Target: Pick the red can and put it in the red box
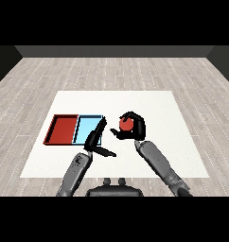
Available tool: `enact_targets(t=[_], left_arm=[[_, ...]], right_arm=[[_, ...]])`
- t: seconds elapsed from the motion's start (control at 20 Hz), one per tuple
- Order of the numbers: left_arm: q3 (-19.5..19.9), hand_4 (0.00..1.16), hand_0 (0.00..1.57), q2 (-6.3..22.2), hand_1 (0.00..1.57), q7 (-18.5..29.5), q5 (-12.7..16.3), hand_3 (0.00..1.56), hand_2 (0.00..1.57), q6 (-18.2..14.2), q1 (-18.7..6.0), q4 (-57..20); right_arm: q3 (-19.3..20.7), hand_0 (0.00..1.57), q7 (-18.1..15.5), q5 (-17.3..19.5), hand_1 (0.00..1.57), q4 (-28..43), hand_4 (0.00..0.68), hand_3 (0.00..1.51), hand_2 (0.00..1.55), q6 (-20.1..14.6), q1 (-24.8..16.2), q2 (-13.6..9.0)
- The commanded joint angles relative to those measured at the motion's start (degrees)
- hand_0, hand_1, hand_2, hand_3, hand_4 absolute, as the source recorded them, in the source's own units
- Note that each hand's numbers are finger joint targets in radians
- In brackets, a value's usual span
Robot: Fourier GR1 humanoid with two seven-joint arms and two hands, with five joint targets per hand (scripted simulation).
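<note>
We take the blue tray [89,127] as our landmark. Nearest to us, two grey forearms come up onto the white table [149,106]: the left arm [74,174] below the blue tray, the right arm [159,163] below and well to the right of it.

Our left hand [96,140] sits at the blue tray's near right corner. Its fingers are straight and spread, reaching up along the tray's right edge, with the thumb stuck out to the right over the table. It holds nothing; we cannot tell whether the fingers touch the tray's rim or only hang over it.

Our right hand [133,126] is just to the right of the blue tray, apart from it. Its fingers and thumb are curled round the red can [127,124], which shows between them at about the level of the tray's middle. The can is outside both trays; whether it is lifted off the table or resting on it we cannot tell.

On the far side of the blue tray from the can, touching its left edge, lies the red tray [63,130].

We count one can, two trays and two hands.
</note>
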State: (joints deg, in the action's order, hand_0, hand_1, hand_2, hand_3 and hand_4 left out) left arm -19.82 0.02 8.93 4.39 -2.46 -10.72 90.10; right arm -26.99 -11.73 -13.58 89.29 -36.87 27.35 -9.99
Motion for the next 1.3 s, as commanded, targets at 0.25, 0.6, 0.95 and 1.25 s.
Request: enact_targets(t=[0.25,0.6,0.95,1.25], left_arm=[[-7.68,0.00,0.00,-0.02,0.00,1.72,5.01,0.00,0.00,-6.47,-3.39,-8.15],[-9.23,0.00,0.00,-0.02,0.00,2.00,9.68,0.00,0.00,-6.74,-6.88,-11.48],[-5.97,0.00,0.00,0.19,0.00,2.37,9.75,0.00,0.00,-3.51,-7.27,-13.75],[-8.45,0.00,0.00,-0.01,0.00,3.67,10.38,0.00,0.00,-5.70,-8.67,-12.87]], right_arm=[[0.77,1.57,2.62,6.69,1.57,3.25,0.651,1.41,1.48,3.48,-3.90,4.09],[4.85,1.57,2.90,9.14,1.57,2.46,0.637,1.41,1.47,8.34,-3.01,7.00],[-0.43,1.57,0.78,9.65,1.57,2.66,0.629,1.41,1.48,5.54,-4.45,9.92],[0.48,1.57,4.21,10.27,1.57,1.07,0.657,1.41,1.48,5.04,1.16,9.96]])
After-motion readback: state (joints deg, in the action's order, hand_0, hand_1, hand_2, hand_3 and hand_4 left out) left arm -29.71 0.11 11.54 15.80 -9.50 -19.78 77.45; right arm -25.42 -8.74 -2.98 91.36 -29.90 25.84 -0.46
